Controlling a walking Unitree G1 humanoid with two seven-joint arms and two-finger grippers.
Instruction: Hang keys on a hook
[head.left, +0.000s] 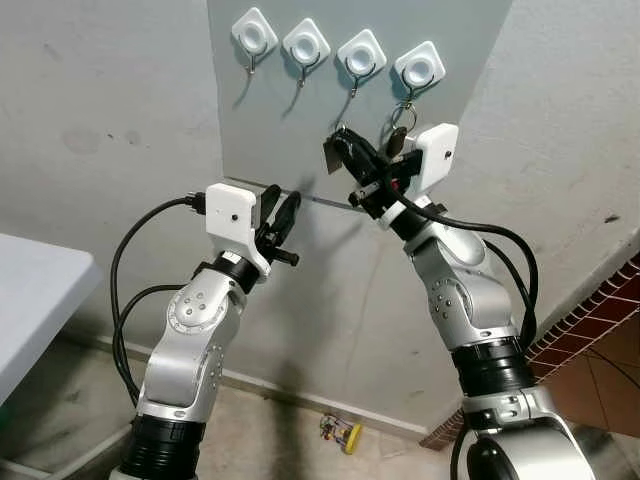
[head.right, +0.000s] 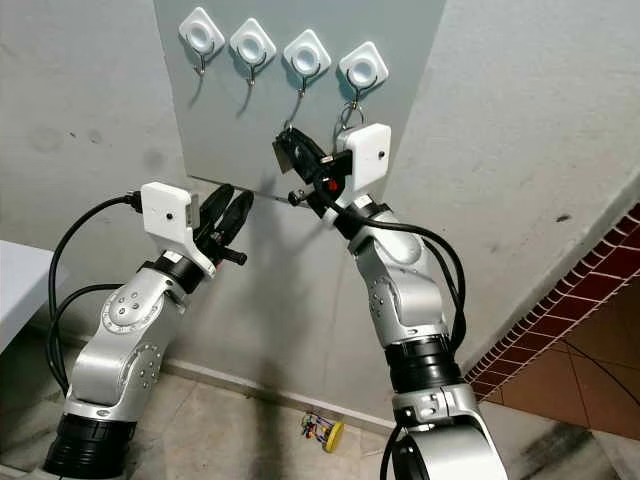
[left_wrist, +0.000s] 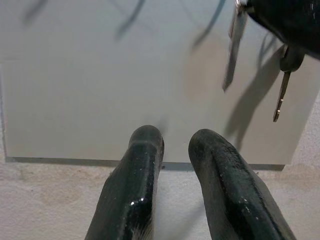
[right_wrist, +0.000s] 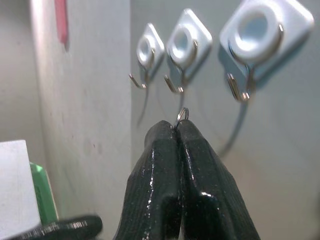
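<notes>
A grey wall panel (head.left: 300, 130) carries a row of four white diamond-shaped hooks (head.left: 362, 52), each with a small metal prong below its round centre. The right gripper (head.left: 345, 150) is raised just below the third hook from the robot's left, its two black fingers (right_wrist: 200, 165) pressed together on a thin metal key ring (right_wrist: 182, 116); the tip of the ring shows above the fingertips, near that hook's prong but apart from it. Keys (left_wrist: 283, 85) hang below this gripper, against the panel. The left gripper (head.left: 283, 215) is held near the panel's lower edge with its fingers (left_wrist: 137, 185) slightly apart and nothing between them. A small yellow object (head.left: 342, 433) lies on the floor by the wall. No legible writing or brand mark can be made out.
</notes>
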